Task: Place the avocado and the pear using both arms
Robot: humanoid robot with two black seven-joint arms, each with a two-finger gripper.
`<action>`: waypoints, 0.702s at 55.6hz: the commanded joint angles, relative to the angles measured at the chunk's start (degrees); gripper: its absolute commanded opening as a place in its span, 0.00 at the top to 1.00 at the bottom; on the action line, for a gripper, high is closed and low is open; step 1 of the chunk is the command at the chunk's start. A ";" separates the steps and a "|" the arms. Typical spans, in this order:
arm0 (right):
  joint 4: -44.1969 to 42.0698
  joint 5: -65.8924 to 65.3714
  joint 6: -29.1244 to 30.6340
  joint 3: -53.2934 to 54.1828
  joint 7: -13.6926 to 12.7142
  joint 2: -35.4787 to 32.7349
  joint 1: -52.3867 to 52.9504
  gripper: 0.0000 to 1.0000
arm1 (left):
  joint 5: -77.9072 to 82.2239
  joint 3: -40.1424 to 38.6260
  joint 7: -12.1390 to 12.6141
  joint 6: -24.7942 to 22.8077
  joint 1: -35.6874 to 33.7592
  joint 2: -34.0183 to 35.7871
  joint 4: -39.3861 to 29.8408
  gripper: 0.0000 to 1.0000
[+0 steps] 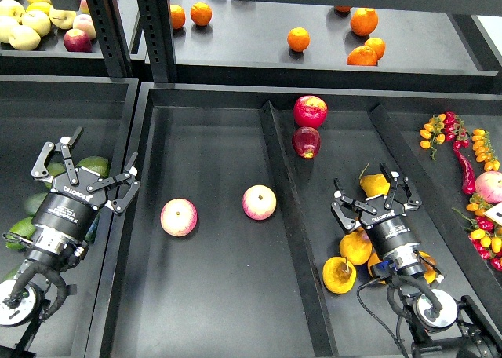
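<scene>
Fingers of the left gripper (88, 163) are spread wide and hold nothing; they hang over the left bin (47, 107), just beside the avocado (94, 166), a dark green fruit lying against the bin's right wall and partly hidden by the gripper body. Lighter green avocados (22, 231) lie lower in the same bin, partly under the left arm. Fingers of the right gripper (375, 193) are also spread wide and empty, positioned on either side of the pear (373, 184), a yellow-orange fruit with a short stem; whether the pads touch its skin cannot be determined. The pear sits in the right compartment (345, 130) of the centre tray, at the top of a cluster of similar yellow-orange pears (355, 248), one of which (339, 275) shows a dark blotch around its stem. Two dark red apples (310, 111) lie at the far end of that compartment, well apart from the gripper. The middle compartment (204, 295) contains two pink-yellow apples (179, 217), one near the centre and one (259, 202) near the divider. Oranges (298, 39) are scattered on the rear shelf, and pale yellow-green fruit (23, 20) is piled at the upper left. Chillies and small orange tomatoes (463, 146) fill the far-right bin.
</scene>
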 commanded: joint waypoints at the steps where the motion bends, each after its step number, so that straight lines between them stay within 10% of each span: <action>1: 0.48 0.00 0.00 -0.03 -0.04 0.00 -0.03 0.00 | 0.00 0.00 -0.08 0.00 0.13 0.00 -0.02 0.00; 39: 2.77 0.00 0.00 -0.38 -0.04 0.00 -0.03 0.00 | 0.00 0.26 0.01 2.34 0.13 0.00 -1.51 0.00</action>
